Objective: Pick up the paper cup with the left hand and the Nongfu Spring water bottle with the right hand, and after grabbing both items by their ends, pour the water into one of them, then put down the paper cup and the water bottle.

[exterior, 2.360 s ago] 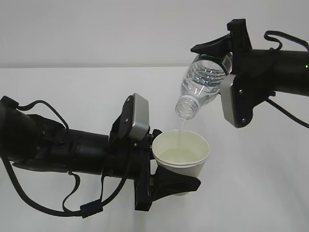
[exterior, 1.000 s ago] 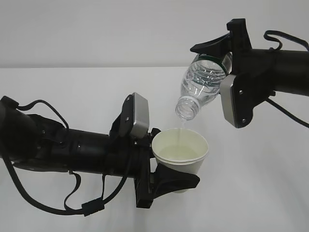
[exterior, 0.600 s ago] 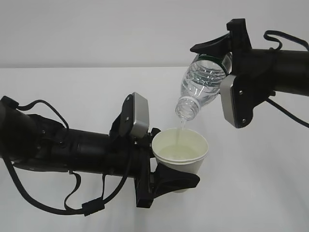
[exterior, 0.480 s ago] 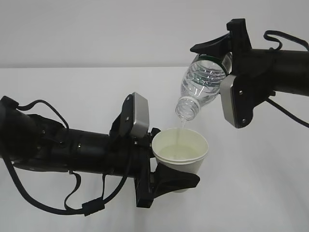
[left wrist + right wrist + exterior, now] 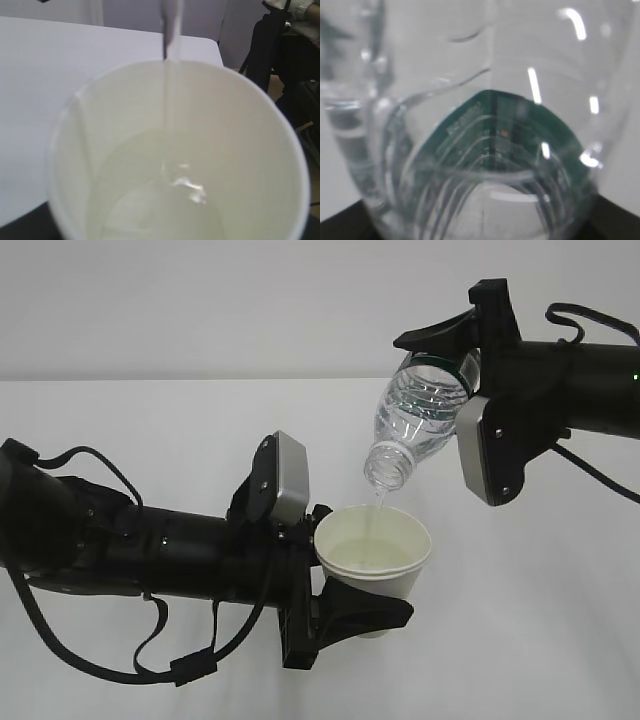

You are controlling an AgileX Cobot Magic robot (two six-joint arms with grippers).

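Pouring over a plain white desk [image 5: 560, 620], pale grey wall behind, nothing else on the surface in the exterior view. Left wrist view shows the desk's far edge and, beyond it at right, dark blurred shapes I can't identify.

Cup [image 5: 375, 560]: white paper, upright, held off the desk by the left pincer [image 5: 345, 575]. Black fingers [image 5: 365, 610] clamp its lower side wall, rim clear above them. Inside is cream coloured. Left wrist view [image 5: 175, 150] looks straight down into it: a shallow pool of water [image 5: 165, 200] covers the bottom, well below the rim, with a glint where the stream lands. A seam runs down the inner wall on the left.

Bottle [image 5: 415, 420]: clear ribbed plastic, no cap, tipped mouth-down toward lower left, mouth just above the cup's rim and not touching it. Right pincer [image 5: 455, 360] grips it at the base end, one black finger [image 5: 440, 332] over the top, grey plate alongside. Green label band sits near the base, by the grip. Right wrist view is filled by the bottle body [image 5: 485, 125], green label seen through the plastic; black fingertips visible at the bottom corners there.

Thin stream of water [image 5: 375, 508] falls from the mouth into the cup. In the left wrist view it enters from the top edge.

Both pincers clenched on their loads, neither released.
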